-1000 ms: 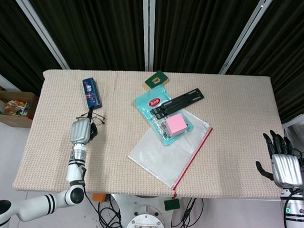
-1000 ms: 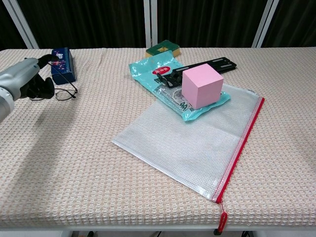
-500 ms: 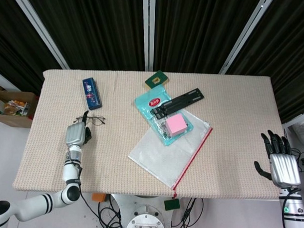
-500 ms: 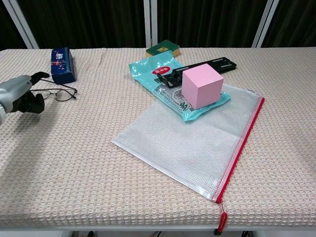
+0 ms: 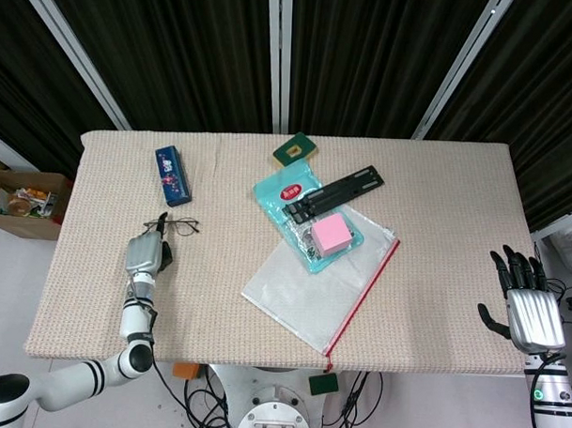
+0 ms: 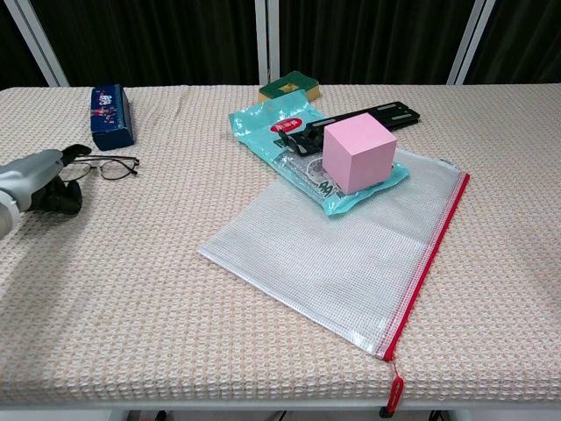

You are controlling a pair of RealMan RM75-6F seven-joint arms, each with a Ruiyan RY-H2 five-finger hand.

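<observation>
My left robot hand (image 6: 39, 180), fingers curled, grips the glasses (image 6: 105, 166) by one temple; a careless sweep could snag their frame.

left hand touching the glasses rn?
Yes. In the chest view the left hand holds the near end of the glasses by one temple. The head view is too small to show the grip clearly.
</observation>
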